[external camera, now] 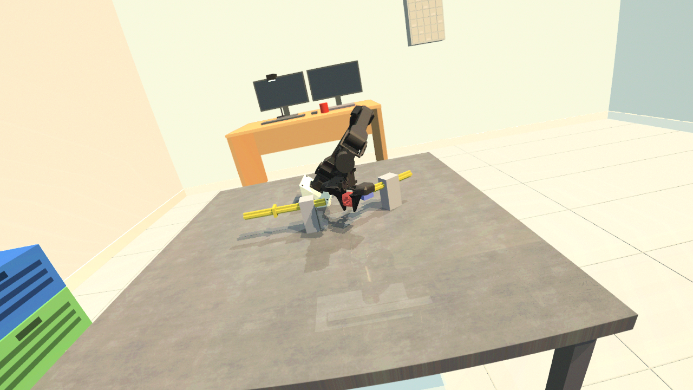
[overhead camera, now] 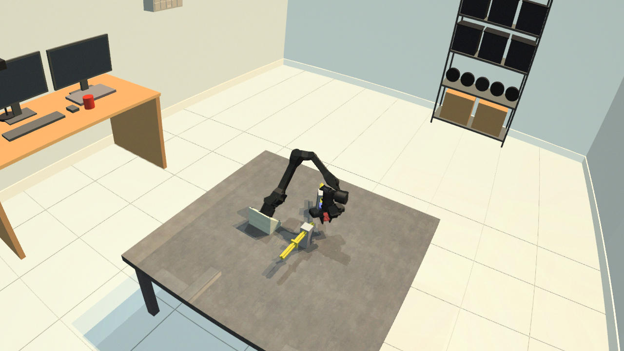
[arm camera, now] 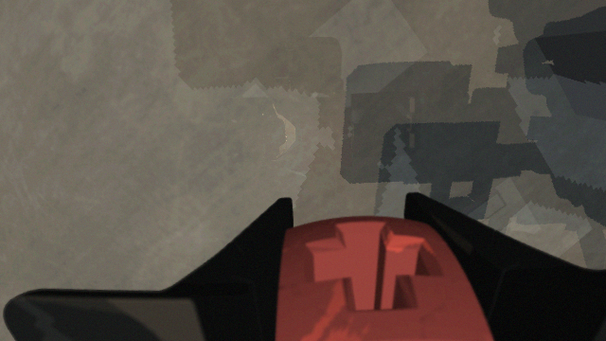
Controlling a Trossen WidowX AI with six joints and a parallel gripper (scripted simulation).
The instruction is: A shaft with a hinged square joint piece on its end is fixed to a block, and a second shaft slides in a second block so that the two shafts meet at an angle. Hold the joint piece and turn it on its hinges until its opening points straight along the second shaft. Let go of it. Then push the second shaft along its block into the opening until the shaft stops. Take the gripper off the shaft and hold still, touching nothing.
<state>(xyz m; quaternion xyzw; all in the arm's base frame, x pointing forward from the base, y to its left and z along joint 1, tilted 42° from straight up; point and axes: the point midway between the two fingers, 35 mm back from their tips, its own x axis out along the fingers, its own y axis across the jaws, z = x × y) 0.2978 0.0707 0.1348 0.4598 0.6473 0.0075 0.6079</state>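
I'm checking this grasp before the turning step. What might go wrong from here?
1. The gripper is shut on the red joint piece with only its fingertips reaching past the piece's edge; it may slip while turning.
2. The cross-shaped opening faces the wrist camera, not the sliding yellow shaft, so a sizeable swing is needed.
3. The near block stands close; the fingers might bump it.

Red joint piece [arm camera: 379,284] clamped between black gripper [arm camera: 347,208] fingers, grey tabletop [arm camera: 118,142] beyond

Orange desk [overhead camera: 126,104], black shelf rack [overhead camera: 519,93], pale tiled floor [overhead camera: 392,144].
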